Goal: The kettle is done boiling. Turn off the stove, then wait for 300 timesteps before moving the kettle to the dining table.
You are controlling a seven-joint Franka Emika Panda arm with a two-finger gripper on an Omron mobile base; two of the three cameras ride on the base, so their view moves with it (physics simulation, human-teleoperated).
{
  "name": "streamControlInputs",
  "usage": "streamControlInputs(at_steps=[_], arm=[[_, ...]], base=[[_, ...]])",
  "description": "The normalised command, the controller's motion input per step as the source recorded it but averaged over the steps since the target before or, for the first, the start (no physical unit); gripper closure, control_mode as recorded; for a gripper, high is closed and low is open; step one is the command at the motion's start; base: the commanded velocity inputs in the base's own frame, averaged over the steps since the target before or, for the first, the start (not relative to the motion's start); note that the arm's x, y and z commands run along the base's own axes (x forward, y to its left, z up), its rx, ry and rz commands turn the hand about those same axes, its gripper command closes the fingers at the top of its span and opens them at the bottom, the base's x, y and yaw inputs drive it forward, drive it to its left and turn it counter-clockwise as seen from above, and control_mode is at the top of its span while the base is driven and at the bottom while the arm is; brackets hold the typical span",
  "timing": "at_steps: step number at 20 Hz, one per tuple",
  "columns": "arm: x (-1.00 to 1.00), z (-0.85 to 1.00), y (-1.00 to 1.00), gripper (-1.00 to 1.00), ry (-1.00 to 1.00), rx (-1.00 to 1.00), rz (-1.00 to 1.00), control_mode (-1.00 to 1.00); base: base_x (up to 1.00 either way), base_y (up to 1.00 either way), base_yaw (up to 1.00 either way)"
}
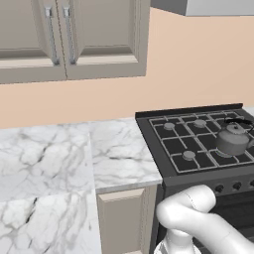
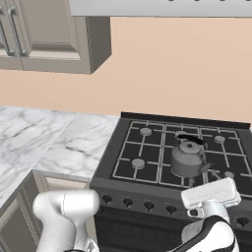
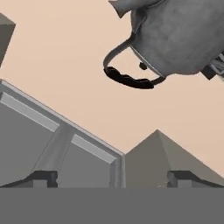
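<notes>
The grey kettle [image 1: 232, 139] [image 2: 188, 158] sits upright on the centre burner of the black stove [image 1: 178, 146] [image 2: 142, 160]. In the hand view the kettle [image 3: 179, 39] appears rolled over at the top, its black handle curving below it. My gripper [image 3: 113, 178] is open, its two dark fingertips [image 3: 43, 177] wide apart with nothing between them. My white hand [image 2: 210, 193] hovers low at the stove's front edge, just before the row of black knobs [image 2: 127, 202] [image 1: 237, 186] and short of the kettle. The dining table is out of view.
A marble counter [image 1: 59, 158] [image 2: 54, 135] with beige cabinet doors runs left of the stove. Beige wall cabinets [image 1: 69, 39] [image 2: 44, 34] hang above it, and a grey hood [image 2: 162, 7] hangs over the stove. The peach wall stands behind.
</notes>
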Motion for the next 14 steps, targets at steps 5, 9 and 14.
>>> streamControlInputs(at_steps=[5, 9, 14], arm=[[0.33, 0.37, 0.1, -1.0, 0.01, -0.18, -0.01, -1.0], [0.62, 0.12, 0.06, -1.0, 0.15, -0.03, -0.05, -1.0], [0.67, 0.0, 0.04, -1.0, 0.23, -0.03, -0.09, -1.0]], base=[[0.0, 0.0, 0.0], [0.0, 0.0, 0.0], [0.0, 0.0, 0.0]])
